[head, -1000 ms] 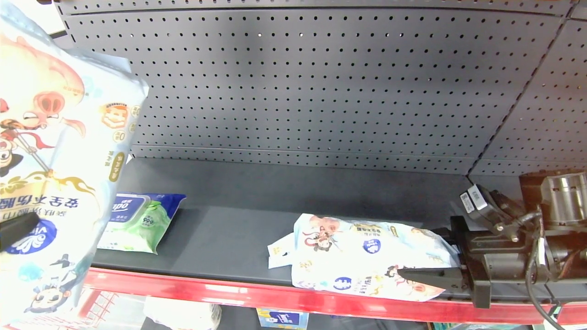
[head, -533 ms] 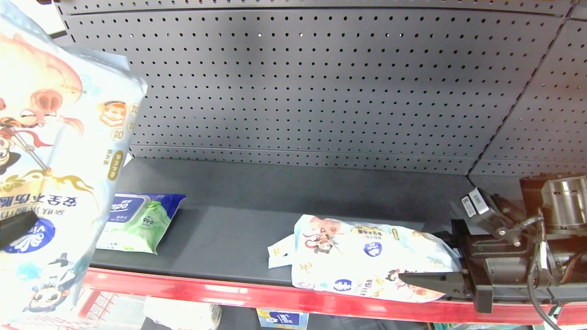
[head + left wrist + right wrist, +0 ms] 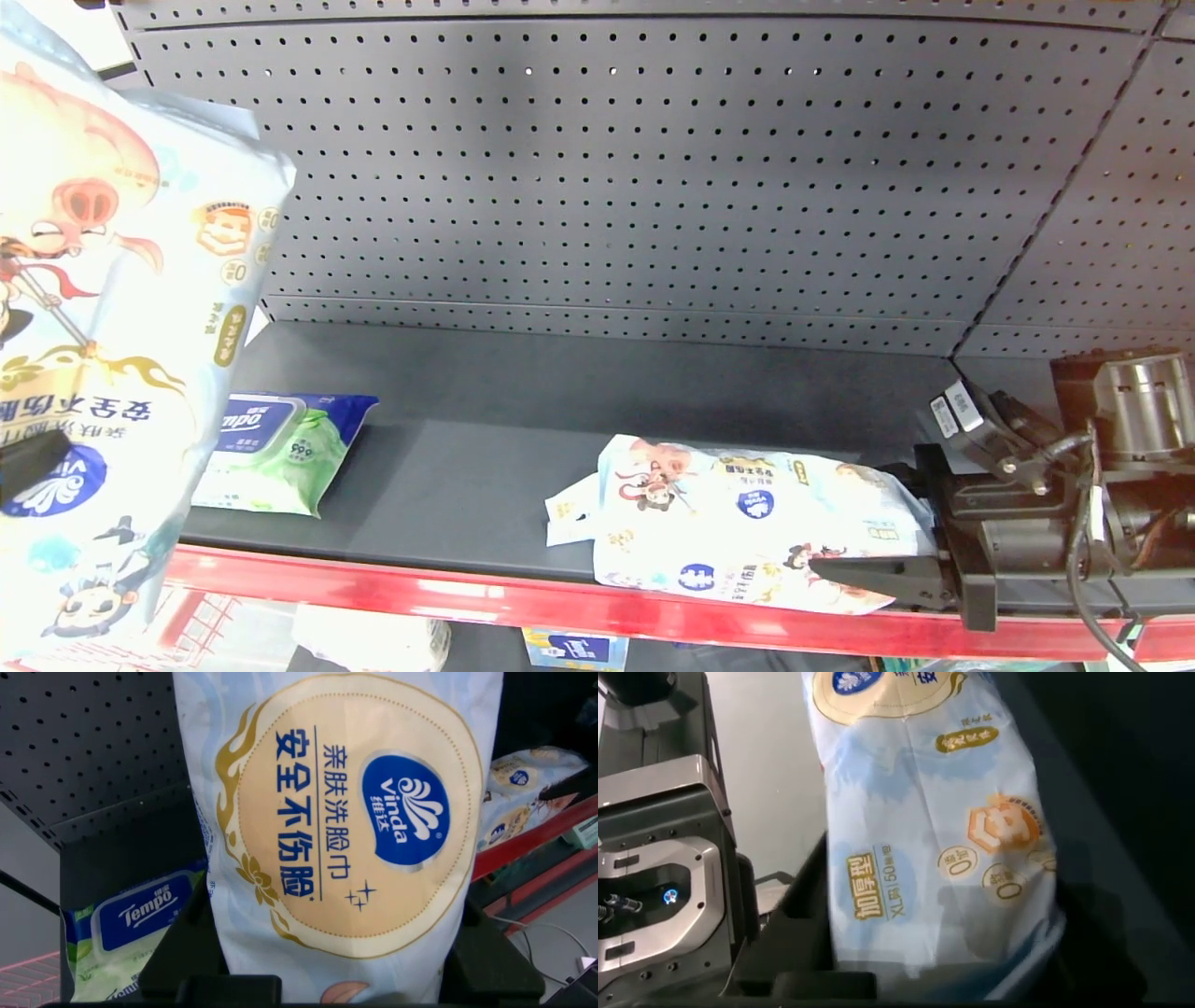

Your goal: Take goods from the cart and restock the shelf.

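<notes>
The right gripper (image 3: 859, 519) is letting go of the pack (image 3: 747, 532) lying on the shelf (image 3: 485, 448) at 5 o'clock, close to the front edge; the left gripper (image 3: 336, 952) holds a second pack (image 3: 103, 327) upright at 9 o'clock.
</notes>
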Available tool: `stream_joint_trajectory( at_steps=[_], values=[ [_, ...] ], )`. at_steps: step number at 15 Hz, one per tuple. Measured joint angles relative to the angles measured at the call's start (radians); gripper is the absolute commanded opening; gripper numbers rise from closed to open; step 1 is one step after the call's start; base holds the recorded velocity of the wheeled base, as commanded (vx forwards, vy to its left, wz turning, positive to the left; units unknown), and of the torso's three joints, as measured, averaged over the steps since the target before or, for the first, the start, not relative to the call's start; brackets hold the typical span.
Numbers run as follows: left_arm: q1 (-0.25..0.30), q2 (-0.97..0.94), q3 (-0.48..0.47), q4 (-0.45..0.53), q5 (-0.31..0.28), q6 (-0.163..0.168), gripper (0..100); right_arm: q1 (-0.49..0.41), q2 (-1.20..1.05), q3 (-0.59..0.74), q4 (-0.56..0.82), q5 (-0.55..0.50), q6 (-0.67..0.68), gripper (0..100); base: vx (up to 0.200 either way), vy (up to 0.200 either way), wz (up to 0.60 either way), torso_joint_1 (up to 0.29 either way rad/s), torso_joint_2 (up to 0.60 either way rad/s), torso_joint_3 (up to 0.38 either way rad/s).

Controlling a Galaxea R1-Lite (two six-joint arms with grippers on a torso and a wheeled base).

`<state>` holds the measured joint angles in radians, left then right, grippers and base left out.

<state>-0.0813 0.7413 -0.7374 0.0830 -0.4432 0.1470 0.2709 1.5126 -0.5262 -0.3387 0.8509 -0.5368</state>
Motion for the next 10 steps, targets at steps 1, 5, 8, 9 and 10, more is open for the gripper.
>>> stream_joint_trajectory(
  at_steps=[1,5,8,9,10],
  values=[
    [0.000,0.000,0.000,0.000,0.000,-0.001,0,0.001,0.000,0.000,0.000,0.000,0.001,100,0.000,0.000,0.00,0.000,0.00,0.000],
    [0.000,-0.004,-0.001,0.000,0.000,0.000,0,-0.022,-0.023,-0.001,-0.004,0.001,0.010,100,0.000,0.000,0.00,0.000,0.00,0.000],
    [0.000,-0.013,-0.001,0.000,-0.004,0.000,0,-0.062,-0.059,0.003,-0.005,0.002,0.011,100,0.000,0.000,0.00,0.000,0.00,0.000],
    [0.000,-0.014,-0.001,0.000,-0.005,0.000,0,-0.075,-0.075,0.005,-0.006,0.002,0.013,100,0.000,0.000,0.00,0.000,0.00,0.000],
    [0.000,-0.015,-0.001,0.000,-0.004,0.000,0,-0.086,-0.096,0.006,-0.005,0.004,0.021,100,0.000,0.000,0.00,0.000,0.00,0.000]
  ],
)
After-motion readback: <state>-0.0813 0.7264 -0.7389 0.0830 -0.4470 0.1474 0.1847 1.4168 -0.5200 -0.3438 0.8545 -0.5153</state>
